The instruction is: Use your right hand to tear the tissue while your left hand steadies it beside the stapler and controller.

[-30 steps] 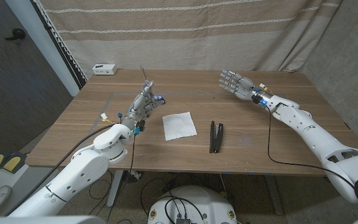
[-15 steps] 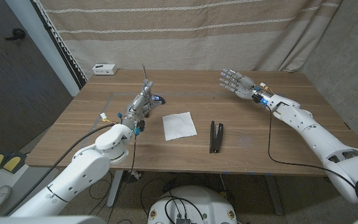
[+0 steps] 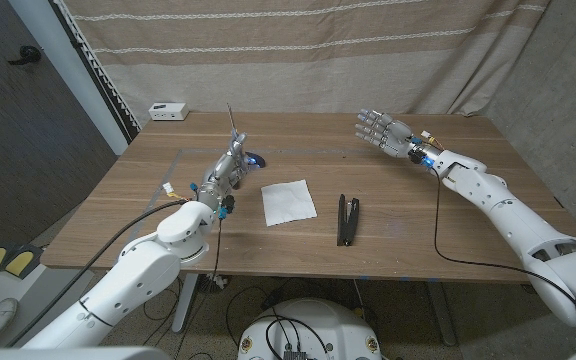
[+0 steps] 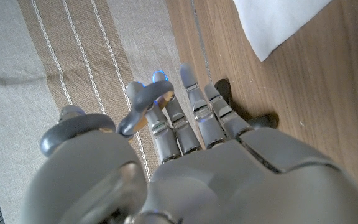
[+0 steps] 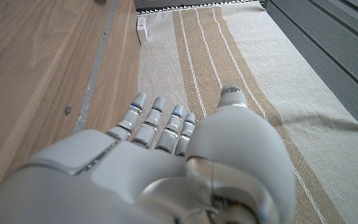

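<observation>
Right hand (image 3: 382,132) raised, fingers apart; left hand (image 3: 230,167) holding scissors, fingers extended, near the tissue (image 3: 288,201).

No legible text, labels, brands, numbers or signs in any view. Small white box (image 3: 169,111), upper left of head view: markings too small to read.

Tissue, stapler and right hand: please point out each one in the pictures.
tissue (image 3: 288,201): head view, middle of the white sheet.
stapler (image 3: 348,219): head view, middle of its black body.
right hand (image 3: 380,132): head view, palm, fingers spread, raised above the table.
</observation>
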`<state>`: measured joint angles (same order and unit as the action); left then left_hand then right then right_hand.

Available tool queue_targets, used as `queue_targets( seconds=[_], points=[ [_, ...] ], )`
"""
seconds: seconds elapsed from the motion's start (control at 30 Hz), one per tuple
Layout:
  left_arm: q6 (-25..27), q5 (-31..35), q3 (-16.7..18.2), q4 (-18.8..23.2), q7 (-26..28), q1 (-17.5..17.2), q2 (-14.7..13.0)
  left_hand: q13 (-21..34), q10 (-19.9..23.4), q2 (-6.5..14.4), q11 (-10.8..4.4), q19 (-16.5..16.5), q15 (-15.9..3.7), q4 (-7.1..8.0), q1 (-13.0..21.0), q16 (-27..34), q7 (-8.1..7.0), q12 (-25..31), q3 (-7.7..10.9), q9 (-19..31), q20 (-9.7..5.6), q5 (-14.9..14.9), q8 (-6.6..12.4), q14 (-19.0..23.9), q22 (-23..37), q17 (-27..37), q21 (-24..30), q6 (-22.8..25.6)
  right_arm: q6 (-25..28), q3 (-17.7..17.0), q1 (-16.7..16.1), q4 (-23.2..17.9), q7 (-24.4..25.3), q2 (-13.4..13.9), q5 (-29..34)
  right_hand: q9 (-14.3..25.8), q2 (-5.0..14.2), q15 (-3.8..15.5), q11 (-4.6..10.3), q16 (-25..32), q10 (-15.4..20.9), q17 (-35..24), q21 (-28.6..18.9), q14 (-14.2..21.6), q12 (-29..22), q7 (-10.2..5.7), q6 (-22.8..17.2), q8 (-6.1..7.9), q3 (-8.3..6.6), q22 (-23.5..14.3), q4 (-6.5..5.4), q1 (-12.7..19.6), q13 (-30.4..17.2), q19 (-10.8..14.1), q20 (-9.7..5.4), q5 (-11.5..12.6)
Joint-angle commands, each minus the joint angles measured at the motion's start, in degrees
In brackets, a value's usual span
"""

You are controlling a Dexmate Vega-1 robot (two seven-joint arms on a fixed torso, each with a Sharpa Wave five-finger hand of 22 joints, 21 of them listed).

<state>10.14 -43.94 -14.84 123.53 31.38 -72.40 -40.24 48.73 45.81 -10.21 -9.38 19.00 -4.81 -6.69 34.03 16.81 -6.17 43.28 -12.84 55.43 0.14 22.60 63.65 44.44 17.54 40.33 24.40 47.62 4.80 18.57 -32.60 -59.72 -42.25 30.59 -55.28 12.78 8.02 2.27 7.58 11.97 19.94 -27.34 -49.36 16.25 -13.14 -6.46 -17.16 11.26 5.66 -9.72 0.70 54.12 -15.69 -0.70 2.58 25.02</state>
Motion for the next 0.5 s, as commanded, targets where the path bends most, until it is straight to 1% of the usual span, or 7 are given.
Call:
queue_targets(
  seconds=[0.03, 0.07, 0.13, 0.2, 0.23, 0.3, 0.5],
  points=[
    [3.5, 3.96, -0.75, 2.07, 2.53, 0.16, -1.33, 0.62, 2.71, -0.82, -2.62, 0.4, -7.26, 0.22, -3.76, 0.34, 4.39, -0.07, -5.02, 15.88, 1.25, -1.67, 20.51, 0.16, -0.42, 0.28, -0.5, -6.09, -0.17, 1.94, -0.22, -1.74, 2.43, 1.88, 3.35, -0.05, -0.16, 4.49, -0.24, -0.17, -0.57, 0.09, 0.46, -0.5, -0.17, 0.07, 0.33, 0.04, 0.3, -0.19, 0.31, -0.44, -0.08, -0.43, 0.61, 0.4],
    [3.63, 4.11, -0.71, 2.26, 2.61, 0.09, -1.33, 0.61, 2.64, -0.85, -2.64, 0.44, -7.31, 0.22, -4.25, 0.36, 4.75, -0.12, -5.82, 15.88, 1.41, -2.07, 21.33, 0.13, -0.53, 0.31, -0.59, -6.4, -0.1, 2.09, -0.21, -1.81, 2.47, 1.98, 3.5, -0.05, -0.16, 4.43, -0.26, -0.19, -0.59, 0.11, 0.5, -0.56, -0.18, 0.07, 0.37, 0.04, 0.3, -0.19, 0.31, -0.45, -0.08, -0.48, 0.64, 0.4],
    [3.66, 4.18, -0.52, 2.46, 2.54, -0.12, -1.27, 0.52, 2.49, -0.78, -2.36, 0.62, -7.19, 0.23, -4.82, 0.41, 4.81, -0.24, -6.59, 15.88, 1.69, -2.55, 22.45, 0.14, -0.66, 0.35, -0.65, -6.59, -0.26, 2.34, -0.27, -2.02, 2.68, 2.13, 3.87, -0.06, -0.14, 4.38, -0.25, -0.22, -0.65, 0.17, 0.63, -0.69, -0.19, 0.06, 0.38, 0.07, 0.31, -0.19, 0.31, -0.51, -0.06, -0.57, 0.72, 0.41],
    [4.6, 4.12, -0.22, 2.98, 2.92, -0.26, -1.5, 0.74, 2.4, -0.73, -1.96, 0.79, -7.1, 0.23, -5.19, 0.44, 4.99, -0.14, -6.96, 15.89, 1.93, -2.87, 23.14, 0.11, -0.75, 0.38, -0.68, -6.97, -0.36, 2.64, -0.25, -2.21, 2.82, 2.33, 4.31, -0.07, -0.14, 4.36, -0.26, -0.21, -0.61, 0.21, 0.73, -0.7, -0.23, 0.08, 0.39, 0.09, 0.32, -0.19, 0.31, -0.54, -0.04, -0.68, 0.8, 0.42],
    [5.23, 4.06, -0.06, 3.28, 3.05, -0.31, -1.74, 0.7, 2.29, -0.72, -2.09, 0.9, -6.71, 0.26, -5.61, 0.37, 5.29, -0.2, -7.23, 15.9, 2.13, -3.17, 23.73, -0.13, -0.84, 0.41, -0.72, -7.32, -0.3, 2.69, -0.3, -2.4, 3.02, 2.39, 4.37, -0.07, -0.13, 4.31, -0.26, -0.23, -0.65, 0.23, 0.76, -0.75, -0.23, 0.07, 0.4, 0.1, 0.32, -0.19, 0.32, -0.55, -0.04, -0.68, 0.83, 0.43],
    [5.96, 3.41, 0.46, 3.62, 2.25, -0.52, -2.41, 0.84, 0.67, -0.71, -1.7, 0.98, -6.4, 0.34, -6.55, 0.26, 5.21, -0.71, -7.55, 15.89, 2.61, -3.83, 24.73, -0.61, -1.07, 0.47, -0.9, -8.81, 0.1, 2.93, -0.2, -2.57, 2.94, 2.56, 4.46, -0.08, -0.11, 4.28, -0.29, -0.29, -0.69, 0.28, 0.84, -0.94, -0.25, 0.05, 0.44, 0.11, 0.32, -0.19, 0.33, -0.57, -0.02, -0.69, 0.84, 0.44],
    [10.62, 2.13, 2.02, 5.54, 1.35, -0.94, -5.77, 1.49, -2.89, -0.62, -1.37, 0.29, -5.41, 0.24, -7.95, -0.73, 4.56, -1.57, -7.62, 15.81, 3.66, -5.05, 25.82, -3.36, -1.59, 0.53, -1.65, -12.73, 0.79, 3.55, -0.05, -3.21, 2.61, 3.11, 4.83, -0.11, -0.13, 3.76, -0.34, -0.38, -0.91, 0.5, 1.23, -1.35, -0.28, 0.1, 0.55, 0.17, 0.34, -0.19, 0.41, -0.63, 0.04, -0.92, 0.98, 0.49]
  ],
)
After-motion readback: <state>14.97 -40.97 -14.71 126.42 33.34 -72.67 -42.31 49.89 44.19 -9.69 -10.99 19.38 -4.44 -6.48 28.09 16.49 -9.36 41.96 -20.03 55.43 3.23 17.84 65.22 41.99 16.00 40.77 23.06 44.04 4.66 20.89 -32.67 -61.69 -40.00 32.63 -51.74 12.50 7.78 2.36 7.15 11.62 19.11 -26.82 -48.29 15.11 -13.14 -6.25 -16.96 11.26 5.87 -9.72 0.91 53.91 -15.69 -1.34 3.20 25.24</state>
